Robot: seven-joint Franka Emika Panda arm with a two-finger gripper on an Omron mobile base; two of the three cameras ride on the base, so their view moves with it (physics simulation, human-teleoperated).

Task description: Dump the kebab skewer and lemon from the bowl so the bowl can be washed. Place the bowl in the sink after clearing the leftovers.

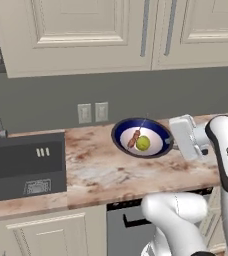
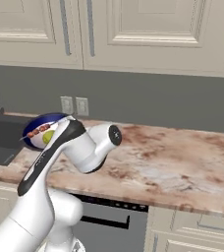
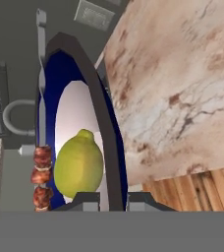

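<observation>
Our jaws pinch the rim of the bowl [image 1: 157,150], lifted and tilted over the bench [image 1: 101,170]. The lemon [image 1: 143,143] and kebab skewer [image 1: 135,137] lie inside.

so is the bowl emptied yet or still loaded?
Still loaded. The bowl is tilted, gripped at its rim, and the skewer and lemon sit inside on the white.

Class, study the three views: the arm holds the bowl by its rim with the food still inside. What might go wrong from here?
1. The gripper pinches only the thin rim of the bowl; the bowl could twist or slip.
2. The lemon and kebab skewer lie loose in the tilted bowl above the counter, so they may spill there.
3. The sink lies off to one side; a sideways swing could fling the leftovers.
</observation>
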